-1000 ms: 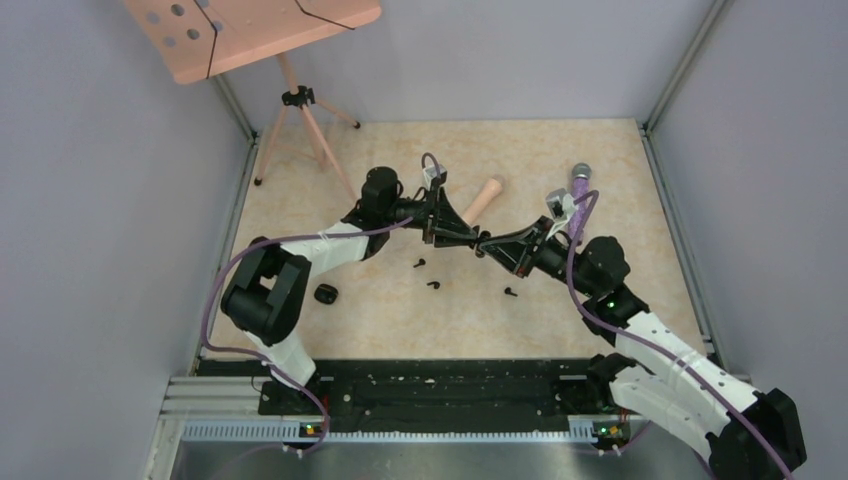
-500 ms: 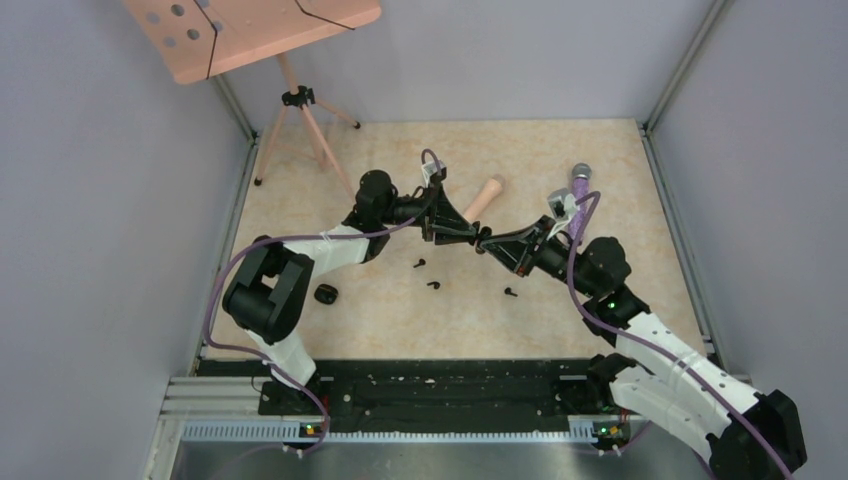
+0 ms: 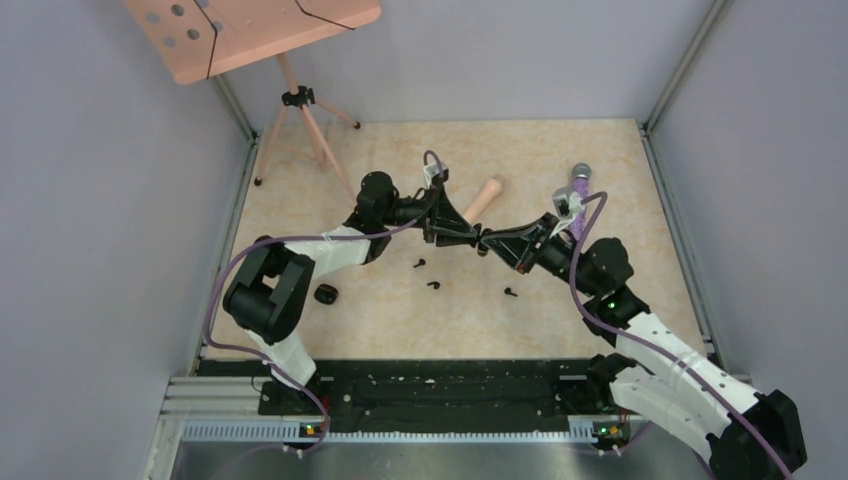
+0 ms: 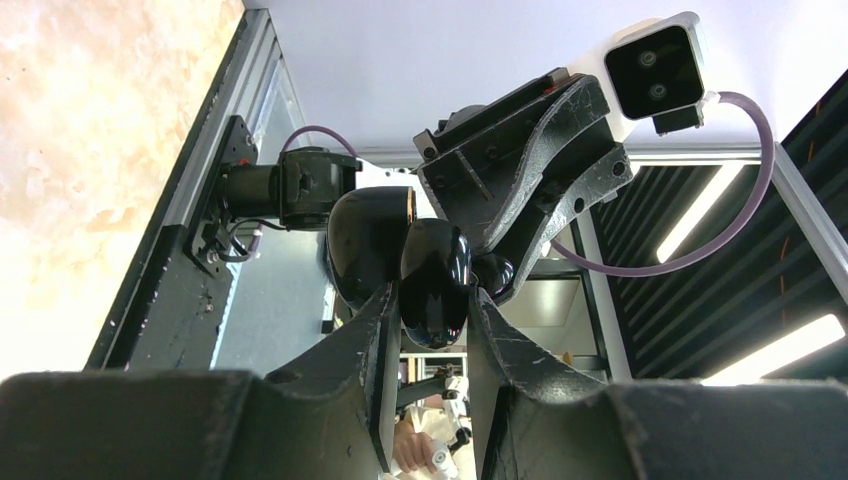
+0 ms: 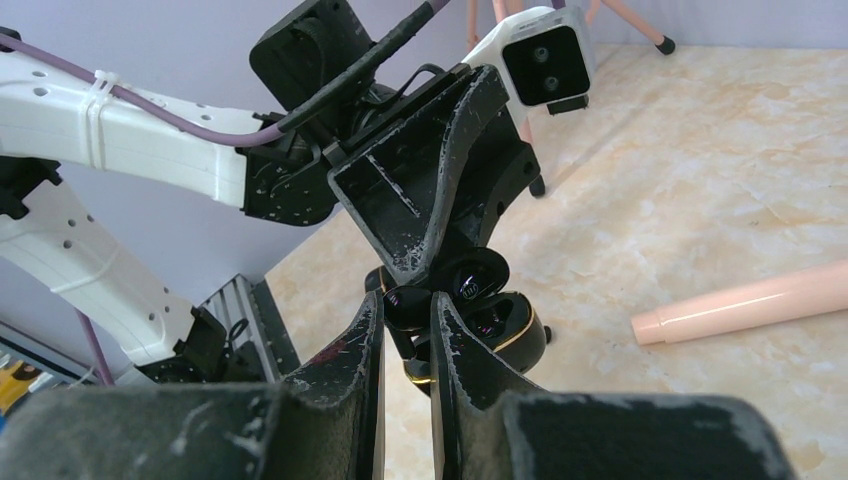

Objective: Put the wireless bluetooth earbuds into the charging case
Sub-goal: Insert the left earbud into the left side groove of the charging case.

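Shift: meeting point creeps toward upper frame
Left gripper (image 4: 430, 300): clamped on charging case (image 4: 433, 280)
Right gripper (image 5: 405, 305): narrow, apparently pinching earbud at case opening
Other earbuds: unmoved on table (image 3: 600, 180), none seated

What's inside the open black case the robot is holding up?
Shiny dark hollows show inside the charging case, and a small black earbud sits pinched at its opening. The right fingers cover the rest.

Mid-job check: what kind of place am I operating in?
Probably a lab robot test cell: plain grey walls box in a marbled tabletop, and a metal mounting rail runs along its near edge.
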